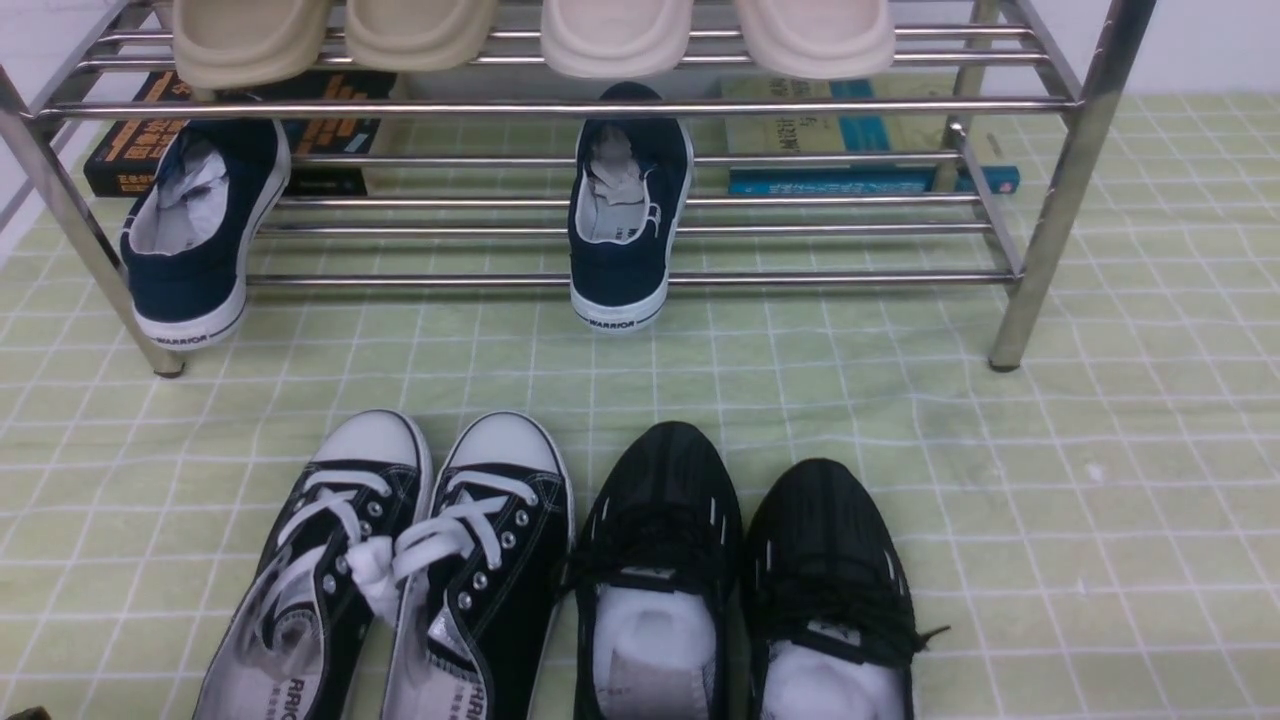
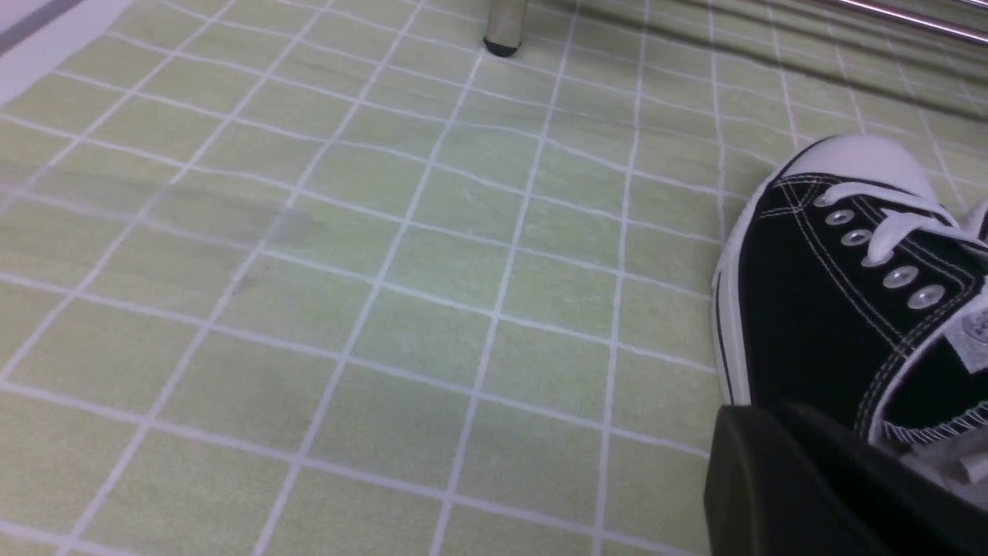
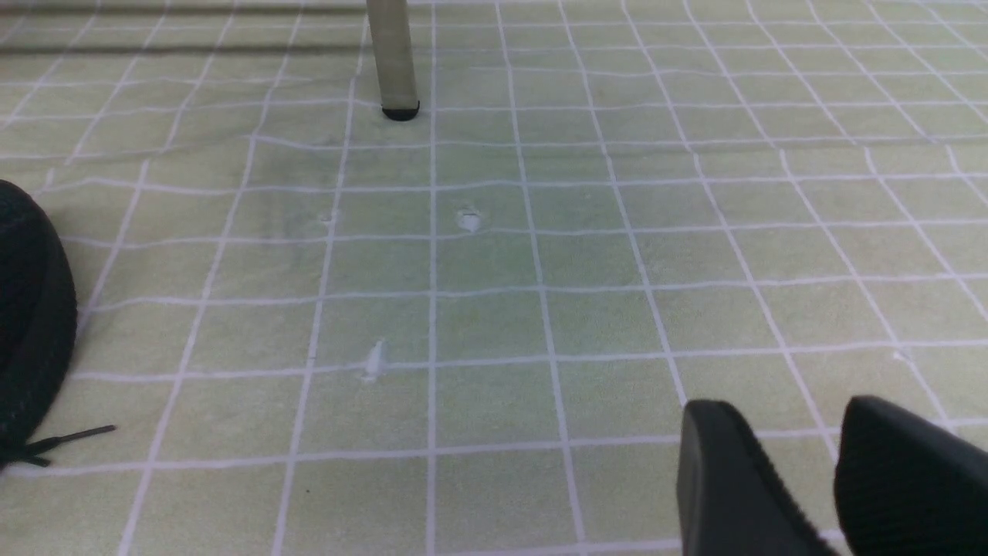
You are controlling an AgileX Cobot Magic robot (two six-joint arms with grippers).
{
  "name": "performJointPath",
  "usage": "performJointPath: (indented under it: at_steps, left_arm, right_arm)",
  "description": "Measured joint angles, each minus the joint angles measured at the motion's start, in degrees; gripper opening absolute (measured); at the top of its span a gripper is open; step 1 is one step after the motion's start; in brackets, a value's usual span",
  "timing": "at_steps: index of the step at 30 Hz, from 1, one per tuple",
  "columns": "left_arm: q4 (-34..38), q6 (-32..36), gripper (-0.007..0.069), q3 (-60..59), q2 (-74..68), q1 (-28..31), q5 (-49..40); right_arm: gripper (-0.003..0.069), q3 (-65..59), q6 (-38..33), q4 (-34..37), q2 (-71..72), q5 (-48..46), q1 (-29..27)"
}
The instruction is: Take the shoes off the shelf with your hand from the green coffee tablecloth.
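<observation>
Front view gives you the shoes (image 1: 400,570) on the green coffee tablecloth (image 1: 1080,500), before the shelf (image 1: 560,105) (no arms visible). Left wrist: left gripper (image 2: 834,486) mostly cropped, state unreadable. Right wrist: right gripper (image 3: 837,471) parted, empty.

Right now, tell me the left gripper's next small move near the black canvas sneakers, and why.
Probably open the left gripper wider, near the black canvas lace-up sneakers. Both already stand on the pale green checked tablecloth, off the chrome tube rack, and the gripper sits right beside one's heel opening.
</observation>
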State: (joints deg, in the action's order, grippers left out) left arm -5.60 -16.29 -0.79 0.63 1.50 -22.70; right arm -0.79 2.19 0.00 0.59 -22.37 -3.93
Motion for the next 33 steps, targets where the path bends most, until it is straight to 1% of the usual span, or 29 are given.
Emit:
performJointPath:
  at_steps: [4,33]
  left_arm:
    - [0.0,0.0,0.0048,0.0,0.0,-1.9,0.1]
    - [-0.1,-0.1,0.0063,0.0,0.0,-2.0,0.1]
  right_arm:
    - [0.0239,0.0,0.0,0.0,0.0,0.0,0.0]
    - [0.0239,0.0,0.0,0.0,0.0,0.0,0.0]
